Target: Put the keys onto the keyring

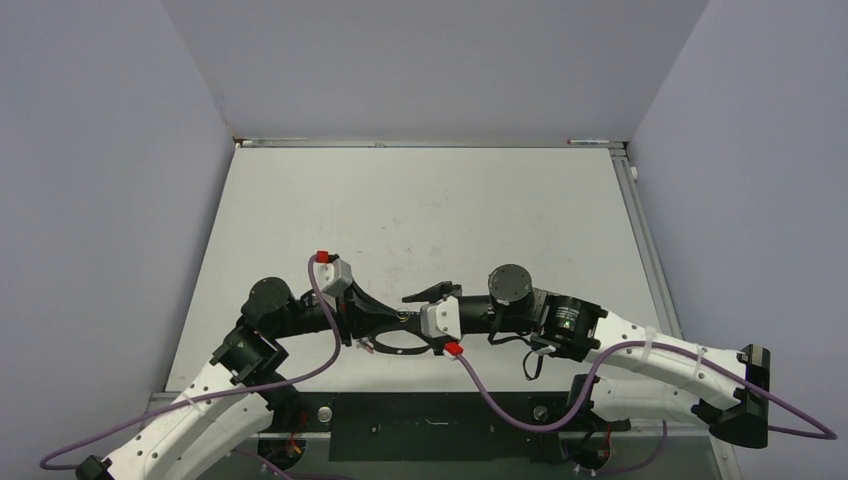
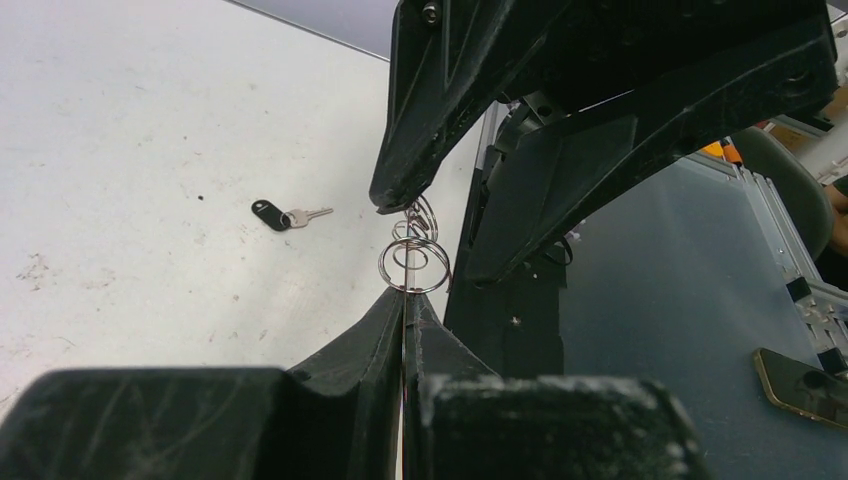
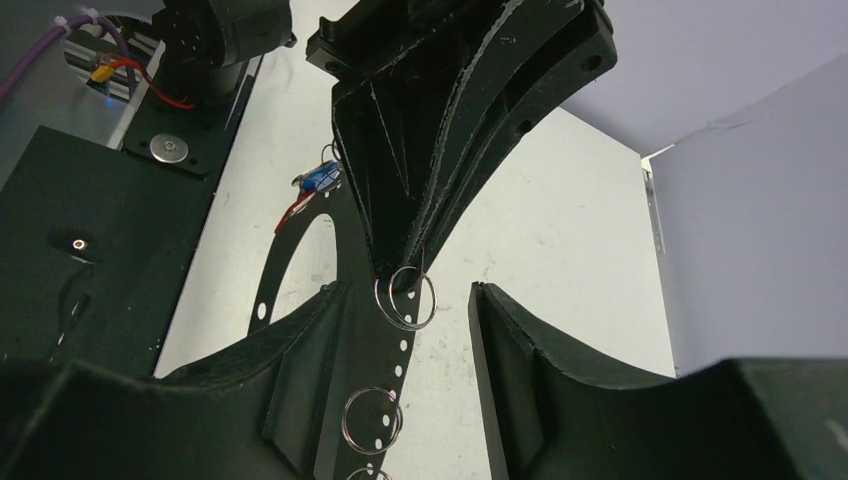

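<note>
Look at the right wrist view: the thin silver wire keyring (image 3: 405, 298) loses its top arc behind the pinched black tips of the left gripper (image 3: 400, 272), and from overhead it's simply a small glint at those tips! The small blue-headed key (image 3: 320, 180) peeks from behind that same finger, blade hidden, with a red sliver (image 3: 291, 212) beside it too slight to identify. Down low, one more silver ring (image 3: 366, 473) is chopped off by the bottom edge.
</note>
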`<move>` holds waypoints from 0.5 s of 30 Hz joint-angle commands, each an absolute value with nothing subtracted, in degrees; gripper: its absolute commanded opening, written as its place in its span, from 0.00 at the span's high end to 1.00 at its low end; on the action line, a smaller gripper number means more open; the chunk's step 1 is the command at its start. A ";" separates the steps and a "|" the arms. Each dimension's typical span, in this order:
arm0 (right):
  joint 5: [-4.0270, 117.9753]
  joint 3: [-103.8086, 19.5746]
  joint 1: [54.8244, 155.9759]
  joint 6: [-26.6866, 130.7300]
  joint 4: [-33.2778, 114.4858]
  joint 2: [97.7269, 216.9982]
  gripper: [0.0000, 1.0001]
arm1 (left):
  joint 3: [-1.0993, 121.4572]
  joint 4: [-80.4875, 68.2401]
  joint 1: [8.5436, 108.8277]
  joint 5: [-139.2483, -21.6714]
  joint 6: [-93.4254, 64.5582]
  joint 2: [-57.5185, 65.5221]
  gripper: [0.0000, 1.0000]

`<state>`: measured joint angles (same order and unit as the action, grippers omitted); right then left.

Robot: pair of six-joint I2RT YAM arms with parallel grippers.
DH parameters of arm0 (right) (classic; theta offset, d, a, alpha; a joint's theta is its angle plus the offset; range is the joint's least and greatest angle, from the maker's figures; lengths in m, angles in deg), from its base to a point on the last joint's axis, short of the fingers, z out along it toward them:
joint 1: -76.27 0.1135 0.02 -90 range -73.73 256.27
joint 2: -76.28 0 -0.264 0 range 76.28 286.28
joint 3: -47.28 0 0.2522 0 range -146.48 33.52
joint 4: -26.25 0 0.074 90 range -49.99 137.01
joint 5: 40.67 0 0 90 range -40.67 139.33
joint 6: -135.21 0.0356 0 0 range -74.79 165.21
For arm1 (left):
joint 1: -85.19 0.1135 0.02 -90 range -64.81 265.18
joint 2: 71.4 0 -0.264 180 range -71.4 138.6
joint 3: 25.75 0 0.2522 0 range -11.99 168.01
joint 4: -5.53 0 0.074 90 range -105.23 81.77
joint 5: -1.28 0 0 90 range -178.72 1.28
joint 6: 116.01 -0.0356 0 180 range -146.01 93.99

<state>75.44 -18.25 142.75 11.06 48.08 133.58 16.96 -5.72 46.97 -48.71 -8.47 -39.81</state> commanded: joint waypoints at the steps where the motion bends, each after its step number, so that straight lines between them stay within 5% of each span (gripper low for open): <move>1: 74.80 -20.59 143.46 9.70 47.61 133.67 0.55 | 20.33 -4.57 47.56 -45.99 -7.49 -39.95 1.00; 15: 72.36 -20.46 144.30 9.50 49.67 134.40 0.53 | 20.00 -3.69 47.66 -42.83 -7.03 -39.76 1.00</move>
